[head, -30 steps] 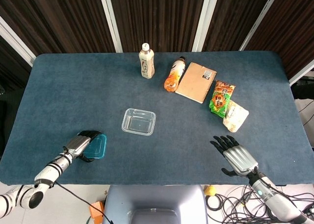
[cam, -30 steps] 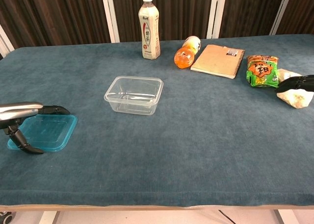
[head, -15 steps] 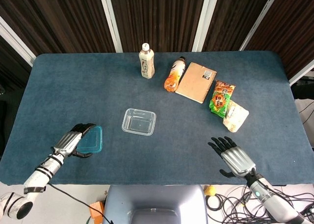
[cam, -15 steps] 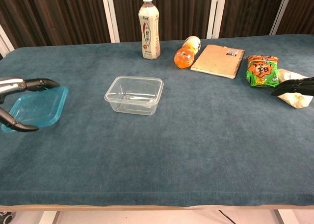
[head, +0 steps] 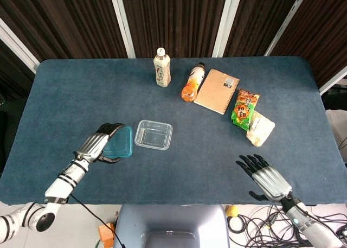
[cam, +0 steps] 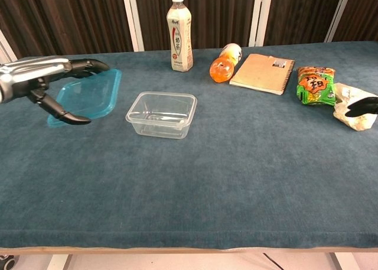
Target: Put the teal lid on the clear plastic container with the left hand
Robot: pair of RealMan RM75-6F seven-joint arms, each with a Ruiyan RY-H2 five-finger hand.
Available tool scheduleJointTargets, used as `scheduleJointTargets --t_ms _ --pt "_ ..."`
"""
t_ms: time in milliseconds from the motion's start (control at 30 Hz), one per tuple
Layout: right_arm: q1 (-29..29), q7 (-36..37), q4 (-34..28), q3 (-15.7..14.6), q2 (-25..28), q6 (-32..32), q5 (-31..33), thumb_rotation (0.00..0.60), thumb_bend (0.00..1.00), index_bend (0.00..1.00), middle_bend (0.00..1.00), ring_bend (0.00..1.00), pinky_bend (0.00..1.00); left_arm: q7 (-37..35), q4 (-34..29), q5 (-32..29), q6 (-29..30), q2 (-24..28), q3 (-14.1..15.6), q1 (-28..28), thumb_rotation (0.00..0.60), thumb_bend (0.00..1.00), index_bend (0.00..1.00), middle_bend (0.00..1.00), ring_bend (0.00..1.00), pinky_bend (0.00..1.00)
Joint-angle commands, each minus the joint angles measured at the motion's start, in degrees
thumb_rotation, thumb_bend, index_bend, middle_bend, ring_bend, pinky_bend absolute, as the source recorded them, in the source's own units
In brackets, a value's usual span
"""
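The clear plastic container (head: pixel 153 134) (cam: pixel 161 114) sits open on the blue table, near its middle. My left hand (head: pixel 97 146) (cam: pixel 44 80) holds the teal lid (head: pixel 119 141) (cam: pixel 88 96) lifted off the table, just left of the container, with fingers at the lid's far edge and the thumb at its near edge. The lid is tilted and does not touch the container. My right hand (head: pixel 267 178) hovers near the table's front right edge with fingers spread and nothing in it; in the chest view only its dark fingertips (cam: pixel 361 106) show at the right border.
At the back stand a milk tea bottle (head: pixel 161 68) (cam: pixel 179 32), a lying orange bottle (head: pixel 192 82) (cam: pixel 225 62) and a brown notebook (head: pixel 217 91) (cam: pixel 262 65). A green snack bag (head: pixel 245 108) (cam: pixel 315 85) and a pale packet (head: pixel 260 128) (cam: pixel 352 113) lie at the right.
My left hand has lifted the teal lid off the table and carried it right and away from me, up beside the container. My right hand drew back slightly toward the front edge.
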Motion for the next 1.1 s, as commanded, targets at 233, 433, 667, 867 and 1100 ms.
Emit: scheduleJointTargets --t_ms 233,433,667,867,1100 --pt "1.08 13.32 8.37 -1.95 0.82 0.39 -5.62 0.600 0.20 0.00 0.00 0.00 0.00 22.89 0.50 -19.08 -4.07 -10.87 -5.64 -12.85 0.600 0.29 0.39 1.00 0.66 0.00" --pt "1.93 19.33 11.96 -2.61 0.68 0.10 -7.03 0.600 0.20 0.00 0.00 0.00 0.00 30.32 2.86 -28.94 -4.07 -13.77 -6.30 -18.01 0.600 0.29 0.38 1.00 0.66 0.00" --pt "1.90 22.78 14.13 -3.19 1.11 1.69 -8.57 0.600 0.20 0.00 0.00 0.00 0.00 33.51 6.16 -36.83 -5.54 -14.91 -5.03 -20.99 0.600 0.29 0.37 0.99 0.65 0.00" --pt "2.02 24.08 15.01 -3.50 1.24 1.88 -8.95 0.600 0.20 0.00 0.00 0.00 0.00 33.35 8.30 -38.52 -6.59 -15.77 -4.55 -22.42 0.600 0.29 0.37 0.99 0.65 0.00" --pt "2.33 24.53 15.17 -3.65 1.02 1.55 -9.13 0.600 0.20 0.00 0.00 0.00 0.00 33.04 9.81 -40.23 -6.72 -16.03 -4.34 -23.49 0.600 0.29 0.37 0.99 0.65 0.00"
